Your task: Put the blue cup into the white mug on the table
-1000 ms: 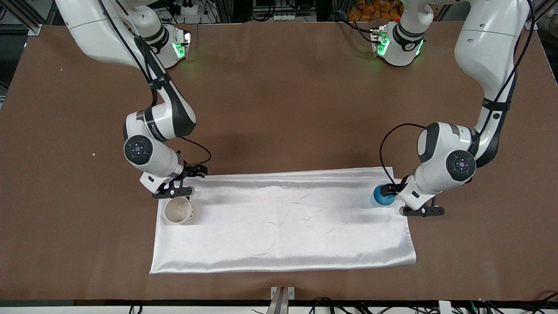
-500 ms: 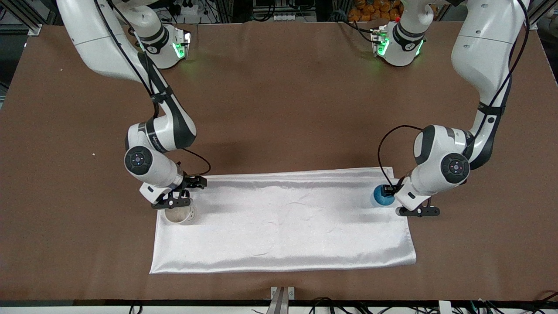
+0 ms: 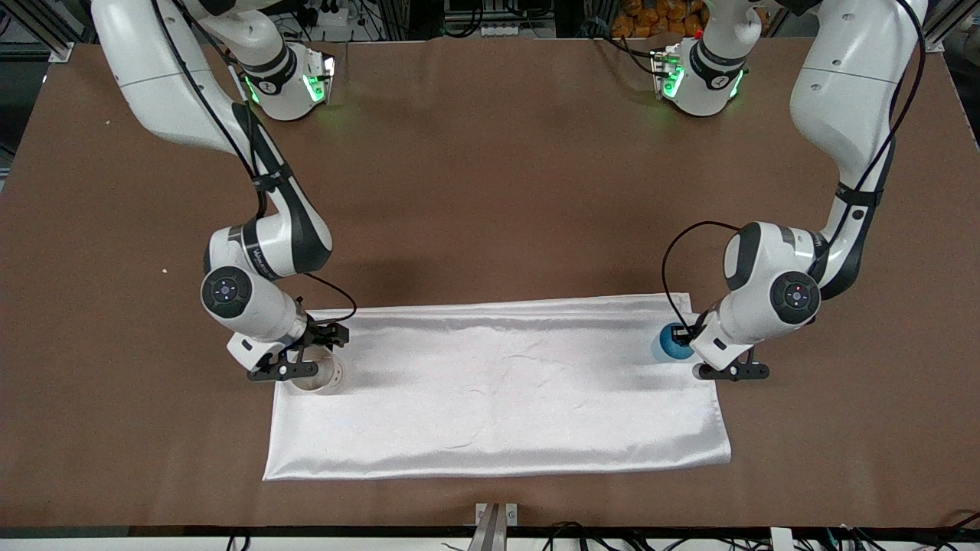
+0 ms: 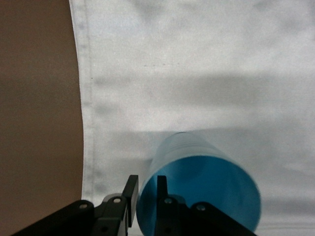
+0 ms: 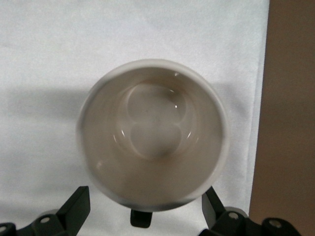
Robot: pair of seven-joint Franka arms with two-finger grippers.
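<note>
The left claw (image 4: 145,196) is closing on the wall of the blue cup (image 3: 671,343), one finger inside the bright blue bowl and one outside against the paler wall. That rim grip suits a thin, handleless cup: it leaves the cup's base free to drop straight into a narrower opening. The cup sits under this claw on the white cloth (image 3: 498,390), near the cloth's corner at the left arm's end of the counter (image 3: 490,168).

The right claw (image 5: 145,209) is spread wide around the white mug (image 3: 315,375), its two fingers standing on either side of the rim without touching the wall in the right wrist view. The mug's small black handle (image 5: 141,218) shows between them, directly under the claw. My reading is that this arm is positioned to steady or lift the mug by its body so it does not slide on the slick cloth when the cup goes in. The mug stands upright, empty, its mouth open, at the cloth's corner toward the right arm's end.

Cup and mug are well apart, with only wrinkled, shiny cloth between them. Nothing stands on that stretch; the main hindrance is the slippery fabric and the snug fit between the two rims.
</note>
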